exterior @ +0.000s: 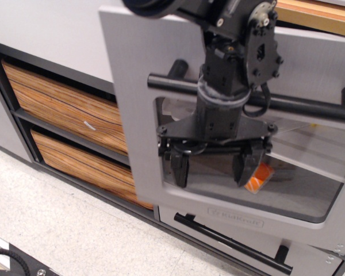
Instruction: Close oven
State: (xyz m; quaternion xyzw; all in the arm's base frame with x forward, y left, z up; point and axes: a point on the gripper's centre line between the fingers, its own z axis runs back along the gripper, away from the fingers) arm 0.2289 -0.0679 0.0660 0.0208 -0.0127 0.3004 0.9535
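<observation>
A: Where is the oven point(138, 115) right now?

B: It fills the right half of the view. Its brushed silver door stands nearly upright, with its left edge overlapping the wooden drawers point(63, 106) behind it. Whether the door sits fully flush against the body I cannot tell from this angle.

A: What shows on the door?

B: A long black bar handle point(299, 106) runs across the upper part, held off the door by short black posts. Below it is the clear window point(310, 172) with rounded corners, and under the window a small raised nameplate point(234, 218).

A: And the gripper point(211, 165)?

B: It hangs in front of the window, pointing down, with the black arm reaching in from the top of the frame and crossing over the handle. The fingers point(180, 168) are spread wide and hold nothing; both tips sit over the lower part of the glass. I cannot say if they touch the door.

A: Anything visible through the glass?

B: Something orange point(259, 178) shows just beside the right finger, inside the oven. Its shape is too unclear to name.

A: What is under the door?

B: A narrow silver drawer point(190, 227) with a shorter black handle point(230, 241).

A: And to the left?

B: Two wood-grain drawers stacked in a dark frame, the upper one bearing a small pale mark. A speckled light floor point(52, 230) lies below.
</observation>
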